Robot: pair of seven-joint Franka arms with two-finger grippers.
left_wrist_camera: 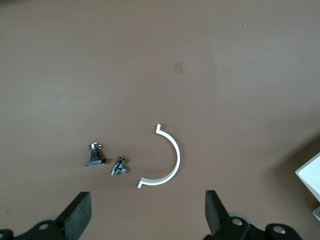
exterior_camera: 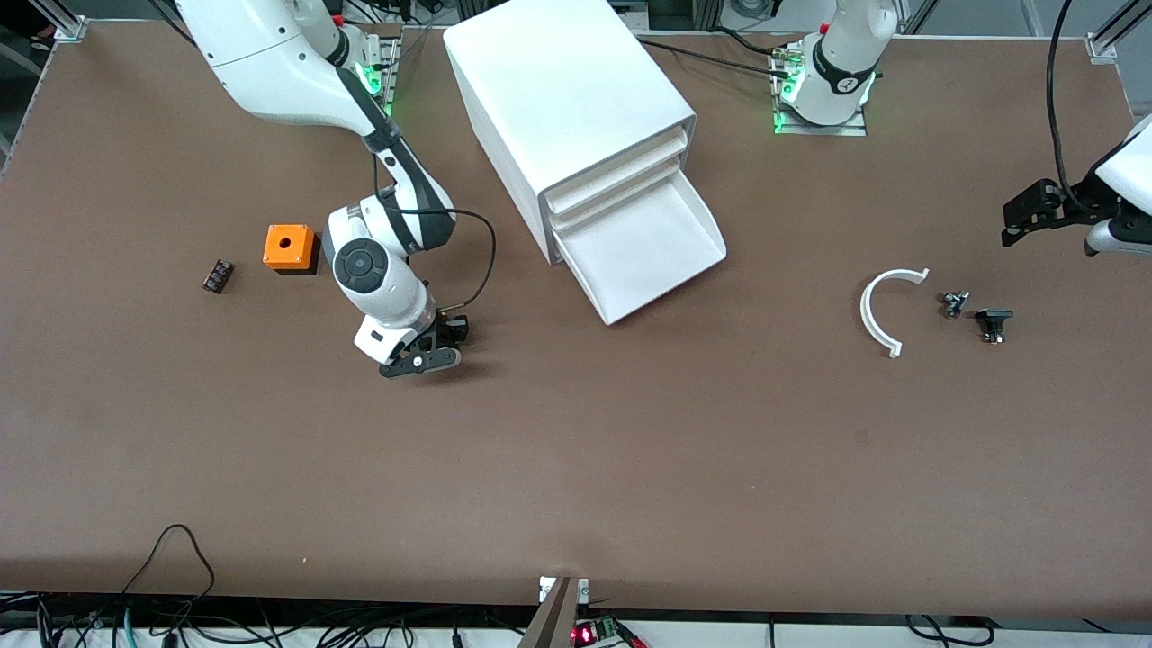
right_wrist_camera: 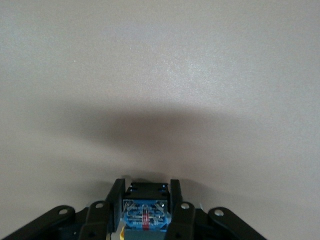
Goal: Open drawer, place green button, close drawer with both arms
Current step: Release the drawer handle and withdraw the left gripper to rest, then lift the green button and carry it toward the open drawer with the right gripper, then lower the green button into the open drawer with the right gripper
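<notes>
The bottom drawer (exterior_camera: 650, 245) of the white cabinet (exterior_camera: 562, 99) is pulled out and shows nothing inside. My right gripper (exterior_camera: 438, 346) is low over bare table, toward the right arm's end from the drawer. In the right wrist view the gripper (right_wrist_camera: 146, 200) is shut on the button (right_wrist_camera: 145, 212). I see only the button's black-blue body; its green cap is hidden. My left gripper (exterior_camera: 1021, 216) is open and empty at the left arm's end of the table. In the left wrist view it (left_wrist_camera: 147, 220) is high over the table.
An orange cube with a hole (exterior_camera: 290, 247) and a small black part (exterior_camera: 217, 275) lie toward the right arm's end. A white curved piece (exterior_camera: 880, 310) (left_wrist_camera: 167, 162) and two small black parts (exterior_camera: 954, 303) (exterior_camera: 993, 322) lie below the left gripper.
</notes>
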